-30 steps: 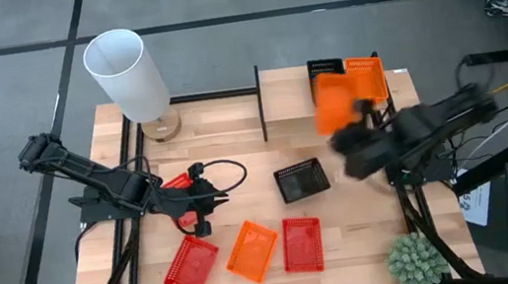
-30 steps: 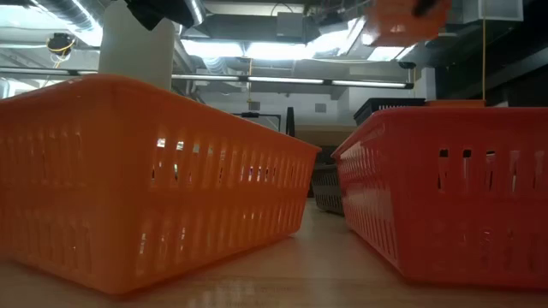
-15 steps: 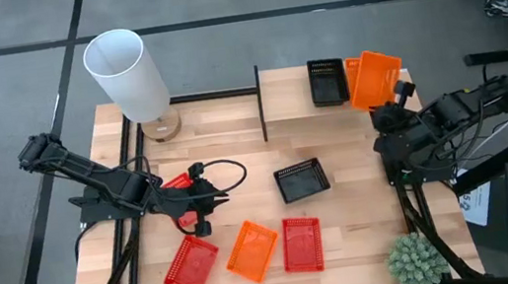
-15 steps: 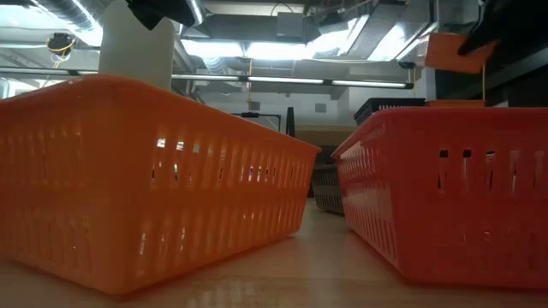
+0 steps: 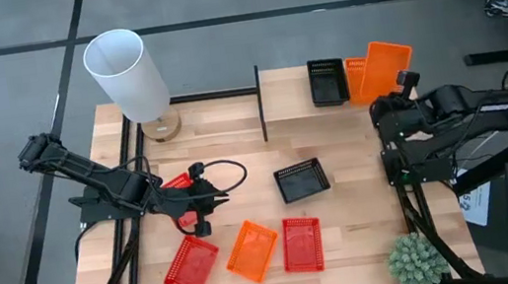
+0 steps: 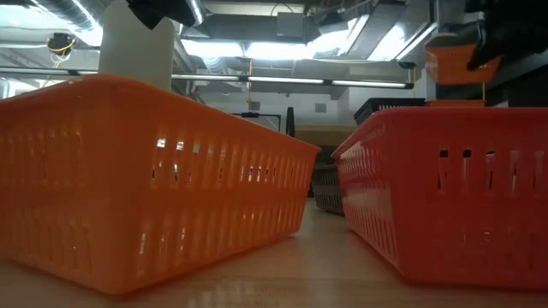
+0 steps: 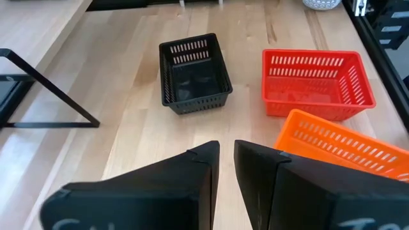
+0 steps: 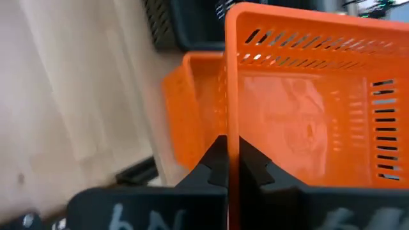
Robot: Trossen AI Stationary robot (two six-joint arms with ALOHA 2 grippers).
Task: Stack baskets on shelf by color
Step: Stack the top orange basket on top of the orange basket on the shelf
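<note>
Orange basket (image 5: 388, 62) is now hanging over the upper right end of the shelf (image 5: 288, 97), pinched by its rim in the right gripper (image 5: 403, 84). Half a second back it sat higher and tilted; now it's lined up over the orange one (image 5: 361, 80) already up there, beside the black basket (image 5: 327, 82). Looks like a drop is next. Left gripper (image 5: 204, 200) idles mid-left over the table, jaws nearly closed on nothing.

you get one overhead view looking straight down and one level with the tabletop, pressed close behind two baskets. both share the orange basket (image 5: 251, 249) (image 6: 145, 180).
</note>
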